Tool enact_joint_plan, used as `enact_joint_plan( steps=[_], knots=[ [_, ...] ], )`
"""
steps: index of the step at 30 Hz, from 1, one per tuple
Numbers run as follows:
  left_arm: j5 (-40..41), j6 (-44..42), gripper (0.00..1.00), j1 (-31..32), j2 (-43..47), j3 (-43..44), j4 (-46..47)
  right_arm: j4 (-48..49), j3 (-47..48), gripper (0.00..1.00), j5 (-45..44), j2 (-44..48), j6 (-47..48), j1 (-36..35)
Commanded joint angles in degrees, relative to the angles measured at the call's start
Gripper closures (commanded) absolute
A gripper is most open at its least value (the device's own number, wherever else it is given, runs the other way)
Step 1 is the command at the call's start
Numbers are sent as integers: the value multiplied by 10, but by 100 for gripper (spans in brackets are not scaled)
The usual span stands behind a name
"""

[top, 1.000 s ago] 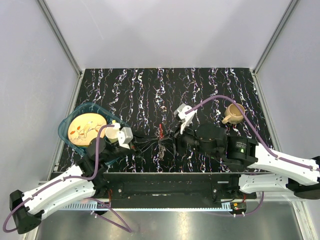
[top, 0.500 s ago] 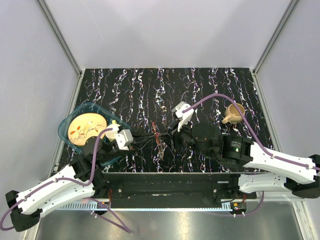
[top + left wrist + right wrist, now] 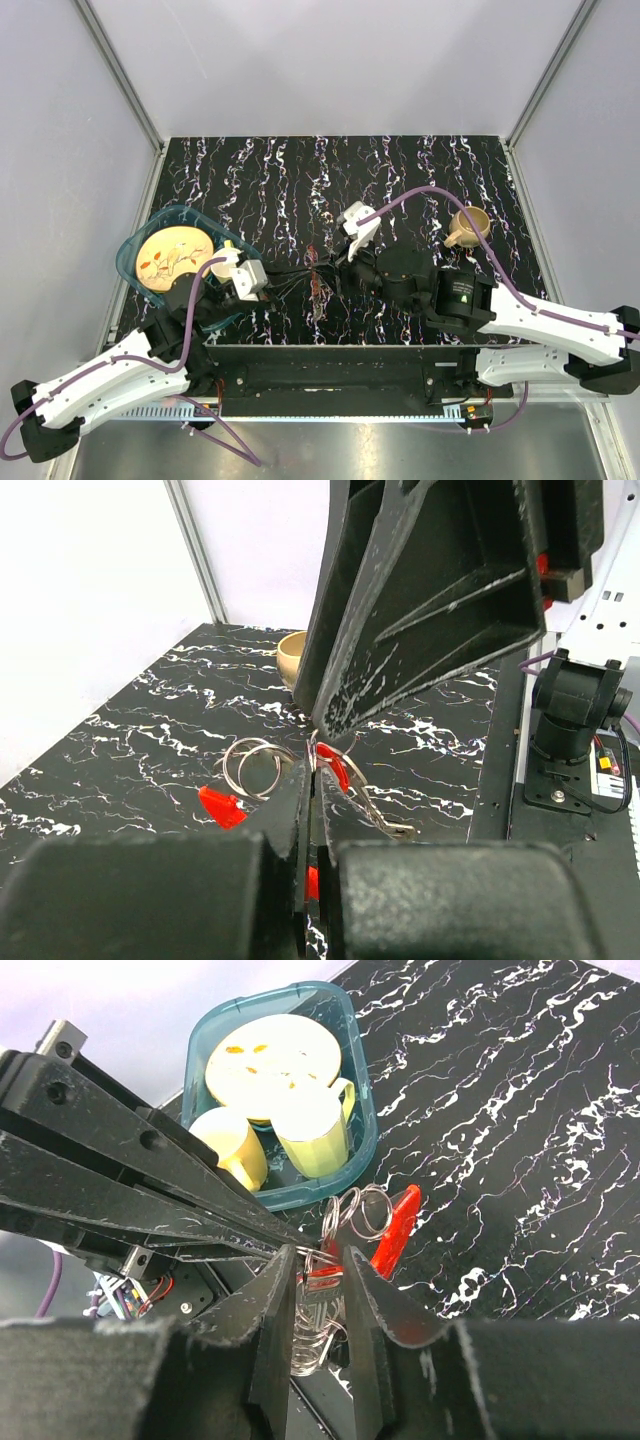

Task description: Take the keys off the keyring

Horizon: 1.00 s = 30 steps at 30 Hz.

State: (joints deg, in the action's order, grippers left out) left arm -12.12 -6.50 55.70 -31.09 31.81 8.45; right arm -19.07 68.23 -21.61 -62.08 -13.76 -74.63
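Observation:
The keyring is a bunch of thin metal rings with a red tag, held just above the black marbled table. In the top view it is a small cluster between the two arms. My left gripper is shut on a thin ring of it. My right gripper comes from the opposite side, its narrow jaws open around a silvery key with a red head. More rings and the red tag lie just beyond. A key blade hangs to the right.
A teal bin at the left holds a plate and two yellow mugs. A tan mug stands at the right. The right gripper's fingers fill the upper left wrist view.
My right gripper has moved left up to the keyring and is now open around the red-headed key. The left gripper has kept its hold and shifted slightly.

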Motion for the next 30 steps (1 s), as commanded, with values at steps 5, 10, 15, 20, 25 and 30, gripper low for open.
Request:
enact_joint_plan(
  steps=[5, 10, 15, 20, 25, 30],
  knots=[
    [14, -11, 100, 3, 15, 24, 25, 32, 6, 81, 5, -10, -3, -3],
    [23, -11, 100, 4, 15, 23, 24, 33, -5, 100, 23, -8, 14, -3],
    [30, -20, 100, 4, 17, 23, 22, 47, -38, 100, 5, 8, 34, -3],
    [37, -27, 100, 5, 13, 24, 22, 55, -53, 100, -17, 17, 43, -4],
    [36, -29, 100, 5, 11, 24, 24, 62, -58, 100, -29, 21, 44, -3],
    [32, -28, 100, 6, 8, 25, 24, 65, -58, 100, -25, 18, 43, -3]
  ],
)
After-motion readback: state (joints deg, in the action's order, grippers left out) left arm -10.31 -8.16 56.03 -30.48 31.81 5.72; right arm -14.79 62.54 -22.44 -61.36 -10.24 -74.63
